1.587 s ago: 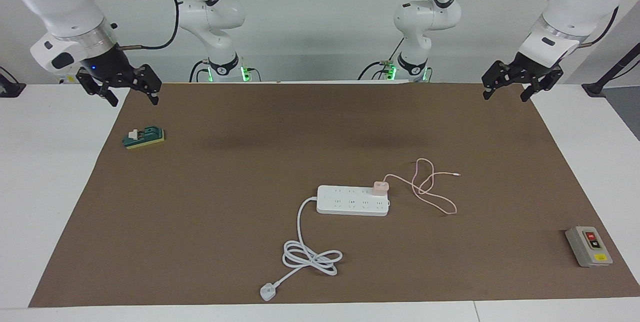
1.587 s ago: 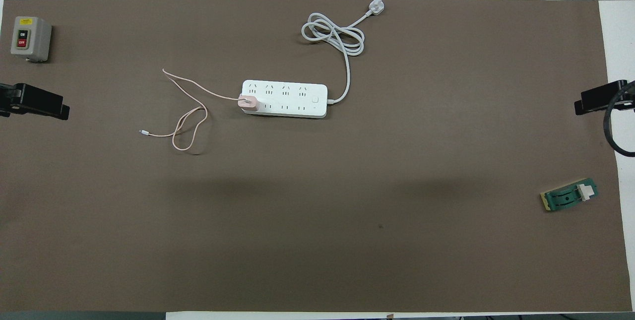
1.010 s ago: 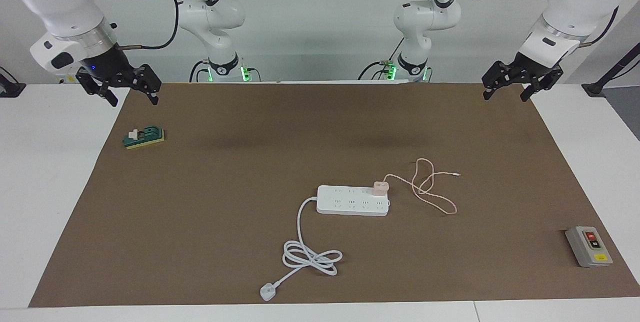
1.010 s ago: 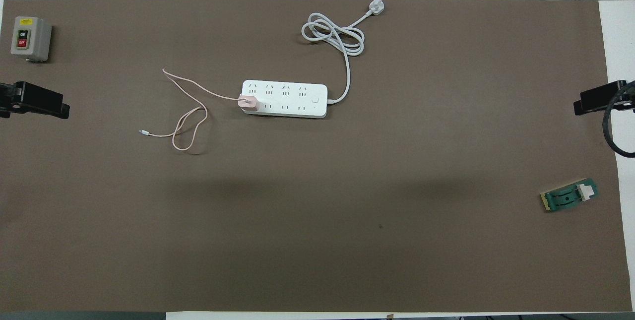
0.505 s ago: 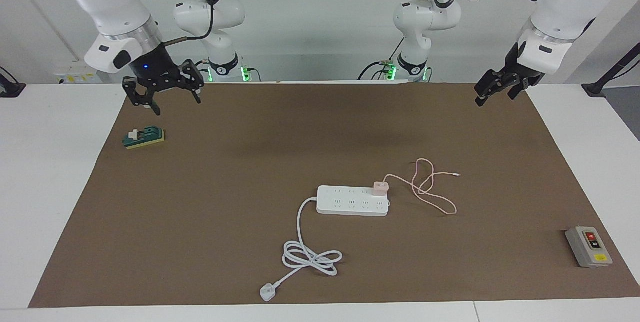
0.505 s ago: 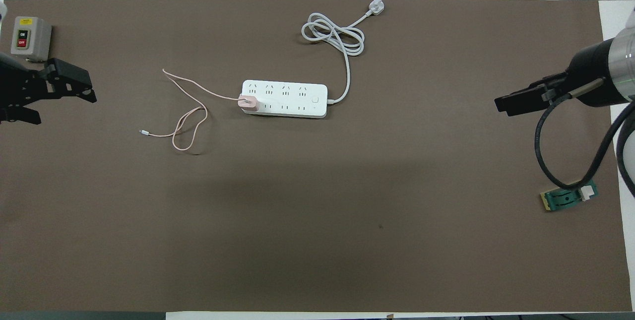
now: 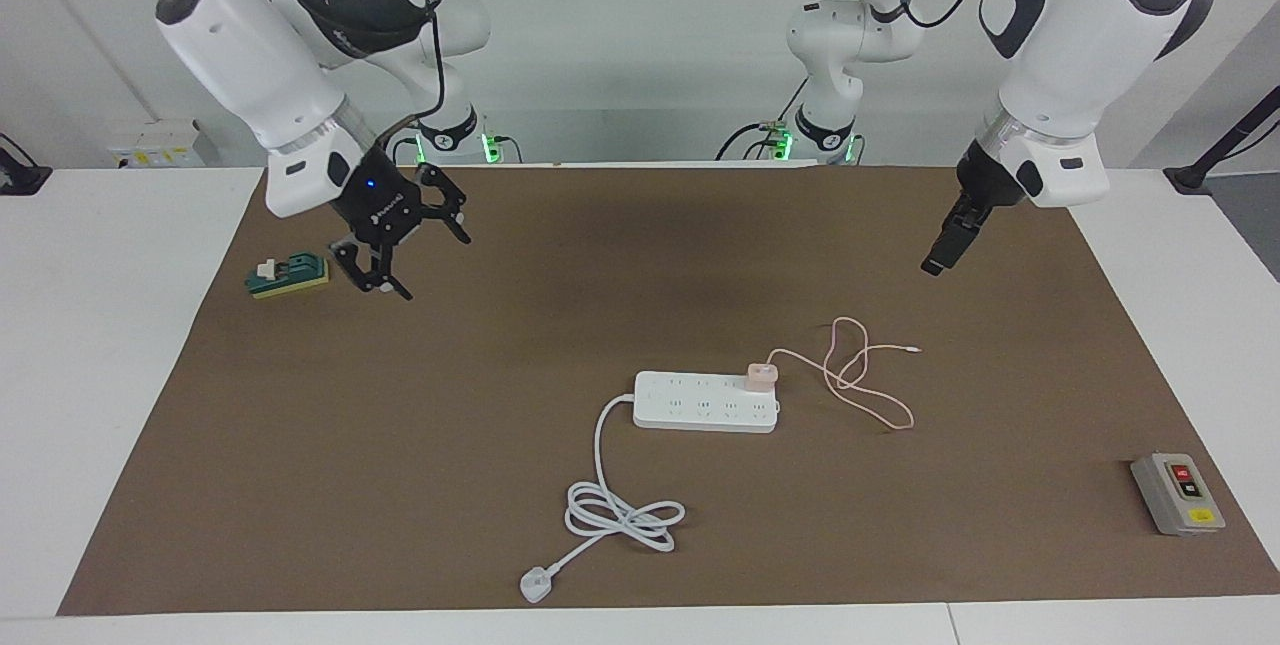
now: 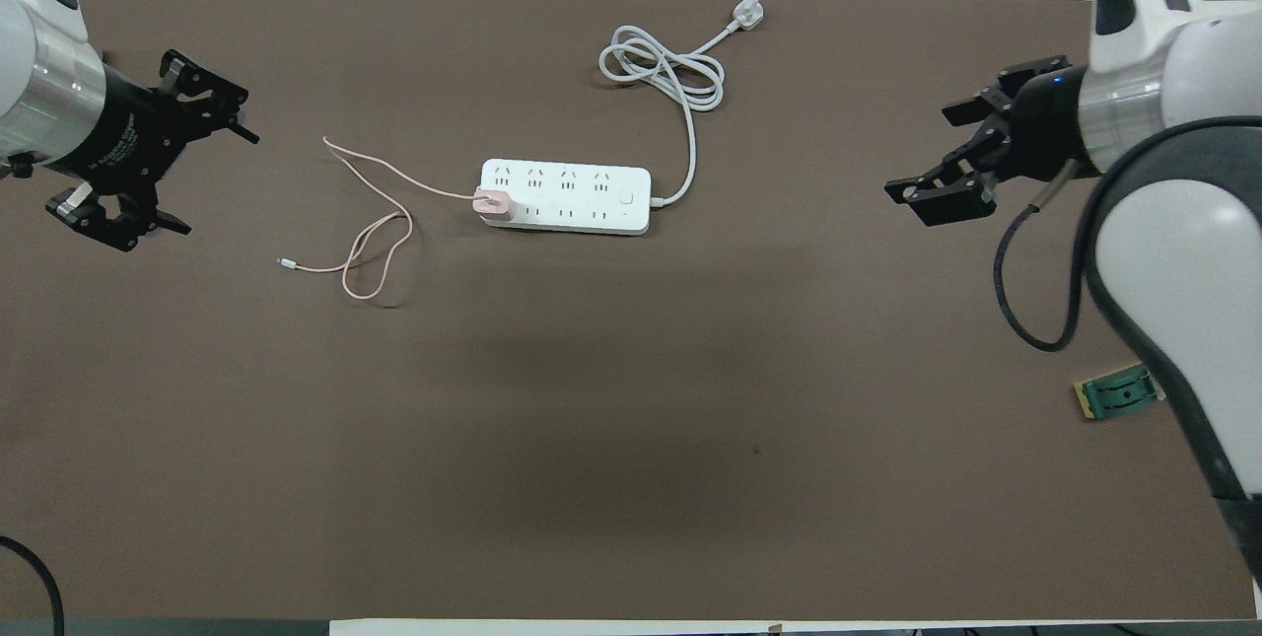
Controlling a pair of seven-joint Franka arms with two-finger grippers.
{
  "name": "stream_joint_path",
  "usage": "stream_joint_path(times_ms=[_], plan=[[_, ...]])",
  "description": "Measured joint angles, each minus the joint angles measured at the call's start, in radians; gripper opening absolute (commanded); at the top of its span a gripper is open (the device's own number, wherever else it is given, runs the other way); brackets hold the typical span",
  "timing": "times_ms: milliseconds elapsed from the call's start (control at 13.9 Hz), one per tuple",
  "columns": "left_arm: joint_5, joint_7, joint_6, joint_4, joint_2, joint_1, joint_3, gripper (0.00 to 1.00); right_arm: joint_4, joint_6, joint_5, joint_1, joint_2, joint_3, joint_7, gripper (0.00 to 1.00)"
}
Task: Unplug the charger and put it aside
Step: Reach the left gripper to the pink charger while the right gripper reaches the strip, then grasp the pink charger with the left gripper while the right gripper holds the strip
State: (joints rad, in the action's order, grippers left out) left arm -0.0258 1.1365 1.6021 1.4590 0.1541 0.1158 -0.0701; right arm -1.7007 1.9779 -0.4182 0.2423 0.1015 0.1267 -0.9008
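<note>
Pincers advanced; pale-pink charger (image 7: 760, 375) plugged.

Charger (image 7: 761, 375) plugged in power strip (image 7: 706, 401) end. Right gripper (image 7: 420, 255) open, up over mat; left gripper (image 7: 935, 260) up w/ nothing held.

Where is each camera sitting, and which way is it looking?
Facing view: high across the table, looking back at the robots; both bases and most of both arms show, with the left gripper and right gripper up over the mat.
Overhead view: high above the robots' end, looking steeply down; only the wrists and the left gripper and right gripper show.
Shared: the charger plugged into the power strip, the grey switch box.
</note>
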Motion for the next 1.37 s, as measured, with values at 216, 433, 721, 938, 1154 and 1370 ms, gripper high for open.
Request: stream_joint_path(times_ms=[216, 433, 721, 938, 1154, 1370], plan=[[0.000, 0.200, 0.023, 0.000, 0.022, 0.006, 0.001, 1.00, -0.020, 0.102, -0.088, 0.073, 0.068, -0.002, -0.083, 1.00], [0.000, 0.361, 0.067, -0.001, 0.049, 0.012, 0.000, 1.00, -0.071, 0.189, -0.176, 0.121, 0.107, -0.003, -0.189, 1.00], [-0.001, 0.529, 0.115, -0.002, 0.113, 0.082, -0.002, 1.00, -0.092, 0.319, -0.460, 0.158, 0.219, -0.003, -0.487, 1.00], [-0.001, 0.652, 0.186, -0.014, 0.190, 0.149, -0.003, 1.00, -0.033, 0.345, -0.490, 0.161, 0.315, -0.020, -0.628, 1.00], [-0.001, 0.728, 0.198, -0.062, 0.289, 0.207, -0.003, 1.00, 0.007, 0.345, -0.491, 0.162, 0.361, -0.041, -0.731, 1.00], [0.000, 0.769, 0.242, -0.108, 0.373, 0.248, -0.003, 1.00, 0.010, 0.337, -0.490, 0.161, 0.372, -0.045, -0.796, 1.00]])
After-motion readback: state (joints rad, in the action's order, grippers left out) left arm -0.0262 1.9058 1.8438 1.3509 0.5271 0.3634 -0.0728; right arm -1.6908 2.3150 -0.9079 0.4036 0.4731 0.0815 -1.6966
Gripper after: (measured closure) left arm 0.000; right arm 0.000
